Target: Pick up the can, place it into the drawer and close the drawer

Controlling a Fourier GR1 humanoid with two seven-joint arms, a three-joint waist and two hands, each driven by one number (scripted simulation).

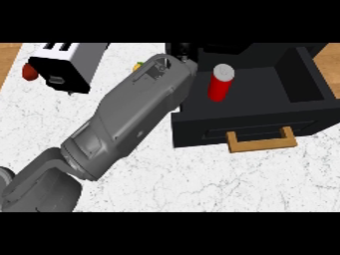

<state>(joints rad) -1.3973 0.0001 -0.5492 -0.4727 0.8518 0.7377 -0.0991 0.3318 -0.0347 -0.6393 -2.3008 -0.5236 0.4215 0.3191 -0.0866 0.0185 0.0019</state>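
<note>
Can (221, 82) seen upright inside open drawer (305, 107); placing judged done, closing by handle (261, 141) left. Left hand (181, 51) mostly hidden; fingers' state undeterminable.

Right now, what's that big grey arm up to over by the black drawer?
The robot's left forearm stretches across the marble counter to the open black drawer. A red can stands upright inside the drawer. The left hand shows only as a dark bit beside the can, so its fingers cannot be made out. The drawer, with its wooden handle, is not yet closed. A toaster sits at the far left.
</note>
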